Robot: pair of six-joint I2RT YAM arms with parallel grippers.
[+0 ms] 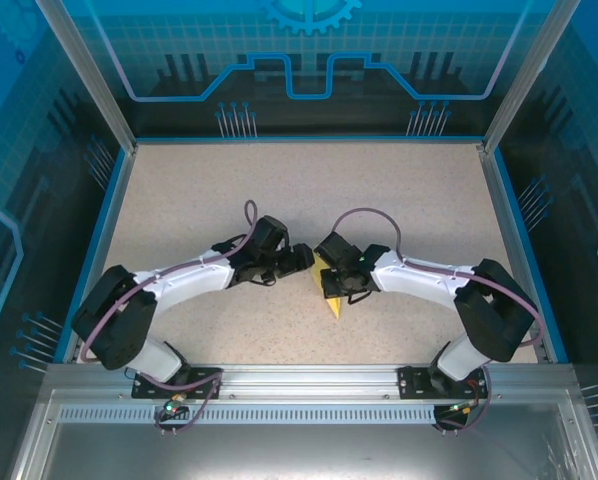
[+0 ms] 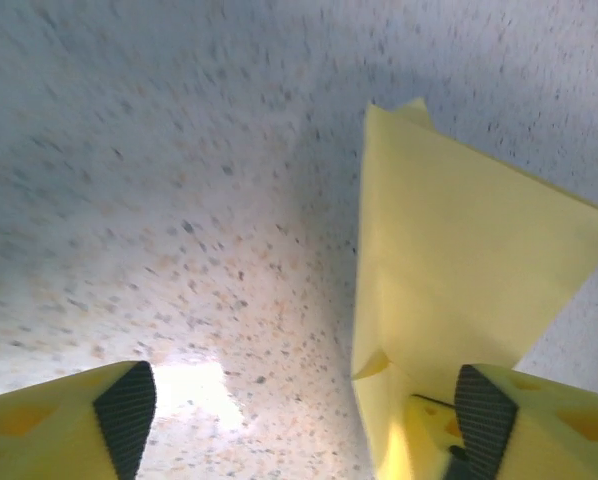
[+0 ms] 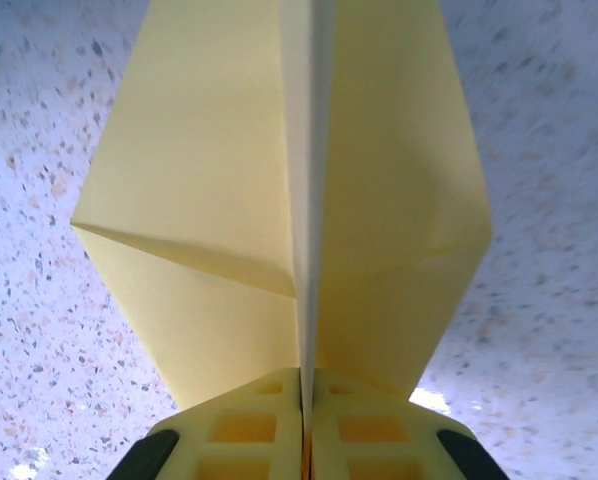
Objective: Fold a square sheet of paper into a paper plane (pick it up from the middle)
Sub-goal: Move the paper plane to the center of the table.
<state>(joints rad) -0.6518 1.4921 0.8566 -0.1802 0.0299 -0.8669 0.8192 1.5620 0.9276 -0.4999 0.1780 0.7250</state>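
One pinch is being relied on: the right claw point(image 3: 301, 400) is being clamped shut on the paper plane point(image 3: 289, 190) at the middle of the table point(image 1: 279, 190) while the left claw point(image 2: 299, 410) is being held wide open, empty, beside it, so tbh the folds could get sprung or twisted loose.

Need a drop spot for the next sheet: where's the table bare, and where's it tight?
Bare: far half of the table, between the yellow paper and the back wall; also the near strip between the two arm bases. Tight: centre, where the open left gripper meets the right gripper, shut on the paper.
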